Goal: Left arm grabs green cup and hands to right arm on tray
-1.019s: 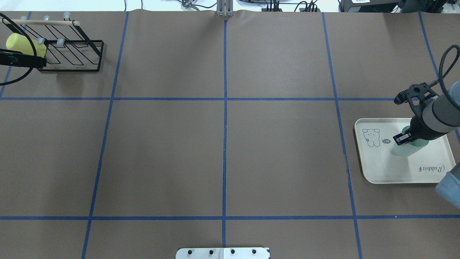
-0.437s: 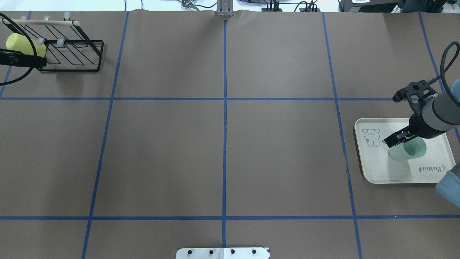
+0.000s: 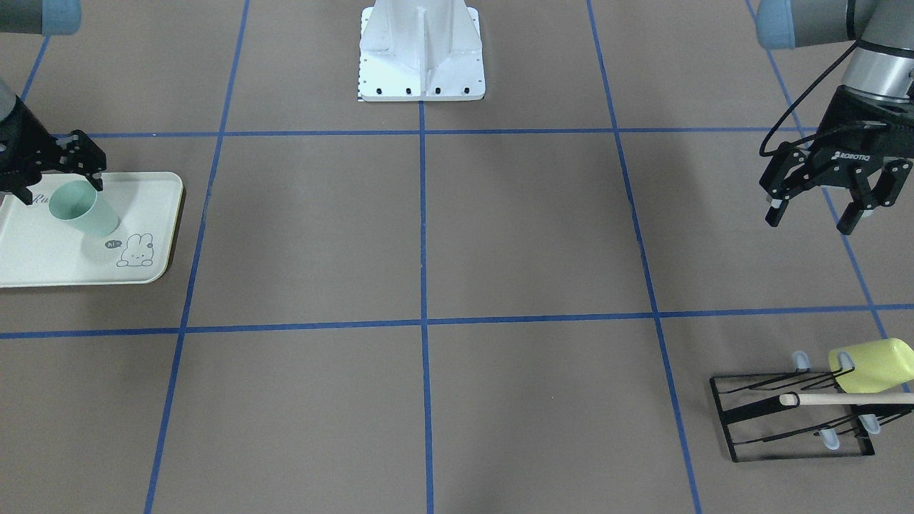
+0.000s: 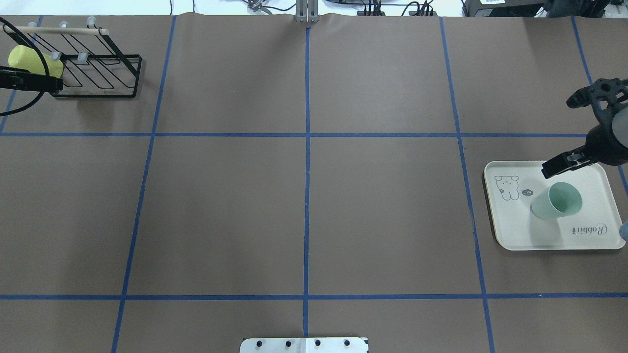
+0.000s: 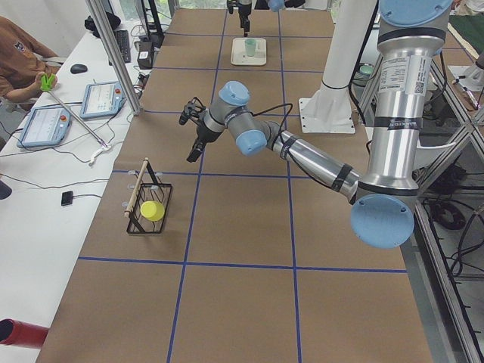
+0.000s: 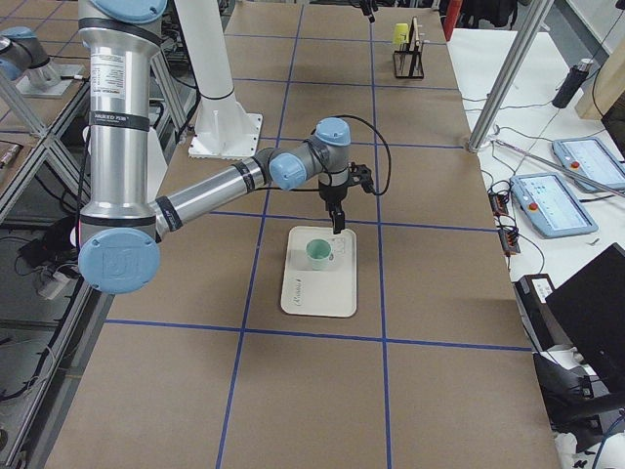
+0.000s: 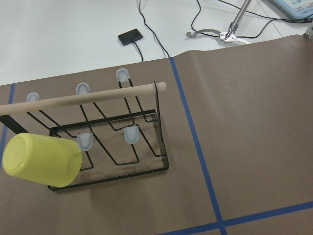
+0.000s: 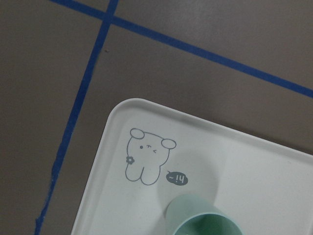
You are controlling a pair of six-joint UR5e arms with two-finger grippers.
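The green cup (image 4: 557, 202) stands upright and free on the cream tray (image 4: 520, 230). It also shows in the front view (image 3: 84, 209), the right side view (image 6: 318, 254) and at the bottom edge of the right wrist view (image 8: 205, 220). My right gripper (image 3: 61, 178) is open and empty, lifted just above and behind the cup's rim; one finger (image 4: 559, 165) shows over the tray's far edge. My left gripper (image 3: 812, 210) is open and empty, hanging high near the rack side of the table, far from the tray (image 3: 43, 260).
A black wire rack (image 4: 98, 73) with a wooden bar stands at the far left corner and holds a yellow-green cup (image 4: 27, 60) on its side; both show in the left wrist view (image 7: 41, 159). The robot's white base (image 3: 421, 50) stands at the table's middle edge.
My right gripper has let go of the green cup and pulled up and back toward the far right. The cup stays on the tray. The left arm has not moved.
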